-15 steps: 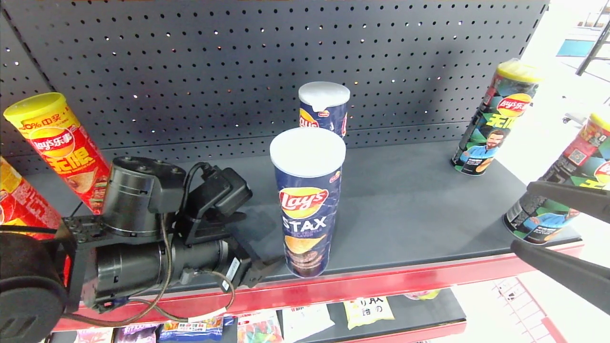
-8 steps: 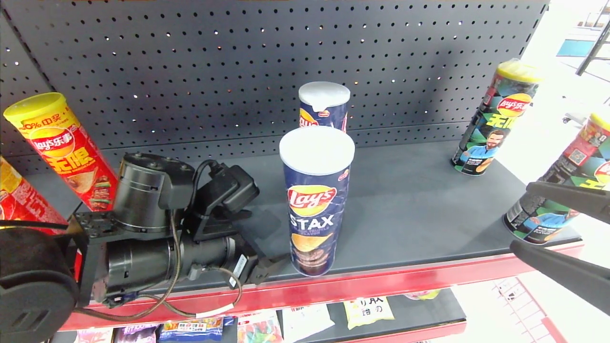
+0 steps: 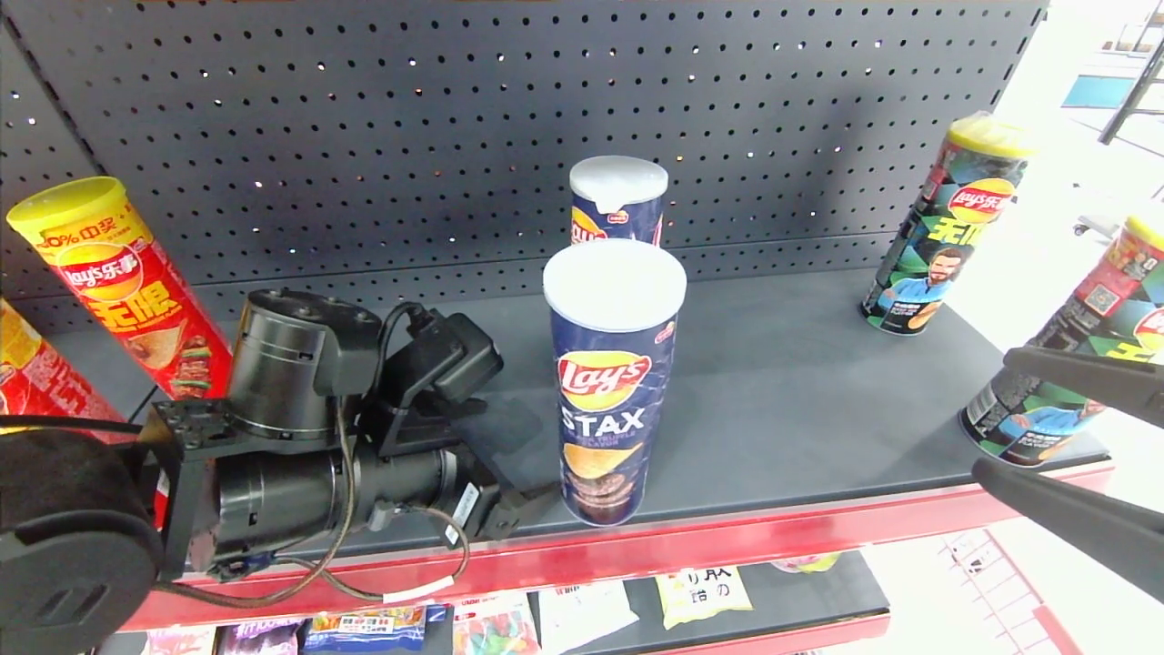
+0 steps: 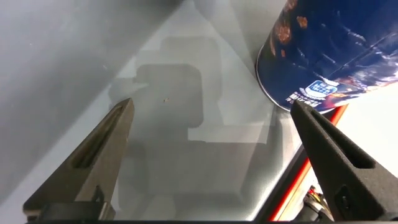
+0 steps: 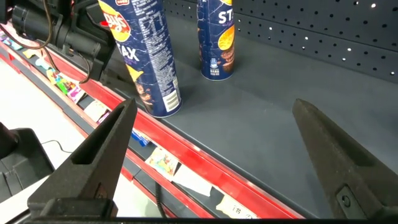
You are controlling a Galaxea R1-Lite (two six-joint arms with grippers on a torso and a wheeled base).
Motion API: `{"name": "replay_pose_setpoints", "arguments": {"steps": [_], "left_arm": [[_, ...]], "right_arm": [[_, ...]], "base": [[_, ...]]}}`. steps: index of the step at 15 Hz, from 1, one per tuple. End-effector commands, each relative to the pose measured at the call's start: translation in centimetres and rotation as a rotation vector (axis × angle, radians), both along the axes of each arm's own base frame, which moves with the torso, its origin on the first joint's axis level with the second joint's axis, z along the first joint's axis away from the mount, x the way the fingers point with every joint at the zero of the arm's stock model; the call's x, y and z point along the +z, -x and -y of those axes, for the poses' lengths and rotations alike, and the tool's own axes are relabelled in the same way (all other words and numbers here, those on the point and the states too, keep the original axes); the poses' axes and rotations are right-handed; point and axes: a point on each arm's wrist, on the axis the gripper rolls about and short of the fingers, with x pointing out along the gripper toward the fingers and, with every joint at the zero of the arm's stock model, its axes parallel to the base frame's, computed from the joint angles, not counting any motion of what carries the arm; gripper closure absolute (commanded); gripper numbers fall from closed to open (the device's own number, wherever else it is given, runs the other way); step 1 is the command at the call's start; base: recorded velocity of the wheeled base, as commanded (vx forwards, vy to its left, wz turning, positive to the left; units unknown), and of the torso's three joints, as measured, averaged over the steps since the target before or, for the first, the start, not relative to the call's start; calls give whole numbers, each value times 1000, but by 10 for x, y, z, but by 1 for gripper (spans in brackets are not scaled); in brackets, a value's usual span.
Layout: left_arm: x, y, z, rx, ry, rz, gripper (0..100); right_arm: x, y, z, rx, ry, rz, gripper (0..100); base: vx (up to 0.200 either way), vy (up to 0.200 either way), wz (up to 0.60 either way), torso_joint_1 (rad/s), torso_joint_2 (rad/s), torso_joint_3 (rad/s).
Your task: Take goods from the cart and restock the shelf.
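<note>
**Grey shelf, blue can standing at the front edge, both hands spread**

We're at a dark grey metal shelf (image 3: 800, 391) with a red front lip, and a perforated dark back panel (image 3: 364, 136) rises behind it. Centre stage is the tall dark blue cylindrical chip can with a white lid (image 3: 607, 382). It stands upright on the shelf, right at the front edge. Directly behind it, close to the back panel, stands a second blue can with a white lid (image 3: 618, 209), also upright.

The left hand (image 4: 212, 106) lies low over the shelf at the front can's left, fingers released and spread wide with bare shelf between them. The can's base sits just beside one fingertip, outside the gap, and I can't call whether they touch.

The right hand (image 5: 216, 109) hangs at the shelf's right end, well apart from the blue cans, fingers wide and gripping nothing.

At the far left are two red cans with yellow lids (image 3: 118, 273). To the right are two green-and-black cans with yellow lids, one near the back (image 3: 946, 227) and one at the front corner (image 3: 1064, 364). Snack packets (image 3: 582, 609) line the lower shelf.
</note>
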Motion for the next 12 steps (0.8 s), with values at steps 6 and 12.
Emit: {"name": "replay_pose_setpoints", "arguments": {"steps": [6, 12], "left_arm": [[0, -1, 4, -8, 0, -1, 0], [22, 40, -37, 53, 32, 57, 0]], "right_arm": [[0, -1, -1, 2, 1, -2, 0], [-20, 7, 5, 3, 30, -37, 0]], "base": [[0, 0, 0, 0, 0, 0], [0, 0, 0, 0, 0, 0]]}}
